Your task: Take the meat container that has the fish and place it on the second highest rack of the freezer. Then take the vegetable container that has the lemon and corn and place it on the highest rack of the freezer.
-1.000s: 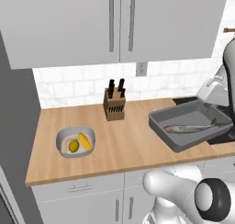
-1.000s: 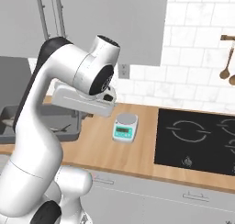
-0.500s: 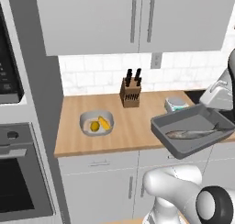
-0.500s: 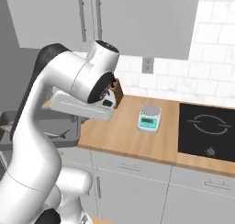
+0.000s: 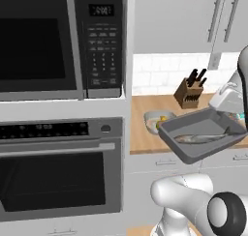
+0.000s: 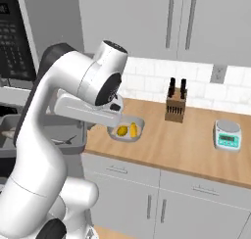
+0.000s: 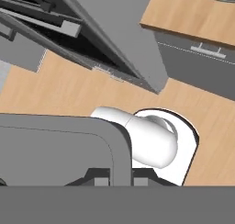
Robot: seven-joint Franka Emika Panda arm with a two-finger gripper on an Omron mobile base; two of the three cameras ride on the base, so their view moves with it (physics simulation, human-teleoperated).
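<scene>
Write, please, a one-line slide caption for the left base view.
Grey tray with the fish held off the counter, beside the oven column.

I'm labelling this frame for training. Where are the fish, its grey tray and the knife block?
fish (image 5: pixel 201 139): left base view, middle of its silvery body.
grey tray (image 5: pixel 177 148): left base view, near left wall.
knife block (image 6: pixel 175 109): right base view, front of the wooden block.
</scene>
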